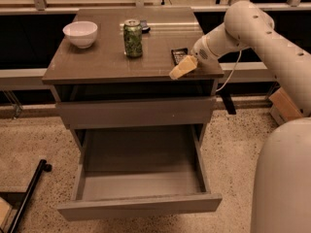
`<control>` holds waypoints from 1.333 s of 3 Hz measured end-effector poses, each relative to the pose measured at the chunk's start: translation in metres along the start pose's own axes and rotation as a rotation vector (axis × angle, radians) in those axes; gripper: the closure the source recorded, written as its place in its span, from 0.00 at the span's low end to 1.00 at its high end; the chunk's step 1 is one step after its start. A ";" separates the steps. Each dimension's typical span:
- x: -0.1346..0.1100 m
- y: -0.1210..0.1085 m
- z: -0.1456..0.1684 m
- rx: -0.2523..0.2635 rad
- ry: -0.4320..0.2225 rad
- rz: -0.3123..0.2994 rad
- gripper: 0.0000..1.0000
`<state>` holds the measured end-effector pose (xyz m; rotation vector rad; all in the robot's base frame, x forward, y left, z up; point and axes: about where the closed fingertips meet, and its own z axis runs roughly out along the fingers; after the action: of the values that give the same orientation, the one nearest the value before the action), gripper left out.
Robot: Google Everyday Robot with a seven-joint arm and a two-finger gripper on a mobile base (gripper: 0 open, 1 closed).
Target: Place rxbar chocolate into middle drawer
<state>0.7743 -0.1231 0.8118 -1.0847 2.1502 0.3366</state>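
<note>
The rxbar chocolate (178,55), a small dark flat bar, lies on the cabinet top (107,57) near its right front corner. My gripper (182,68) hovers just in front of and over the bar's near end, at the top's right front edge, with the white arm reaching in from the right. The middle drawer (141,200) is pulled out wide below, and its smooth interior holds nothing. A closed plain drawer front (136,111) sits above it.
A green patterned can (132,38) stands mid-top, with a small dark object (144,26) behind it. A white bowl (80,33) sits at the top's left. A black bar (26,195) lies on the floor at left. A cardboard box (284,106) is at right.
</note>
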 end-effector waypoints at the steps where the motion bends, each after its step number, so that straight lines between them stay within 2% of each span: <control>1: 0.000 0.000 0.000 0.000 0.000 0.000 0.58; 3: -0.001 0.000 -0.001 0.000 0.000 0.000 0.11; 4: -0.001 0.000 -0.001 0.000 0.000 0.000 0.00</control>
<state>0.7743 -0.1230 0.8131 -1.0848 2.1501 0.3367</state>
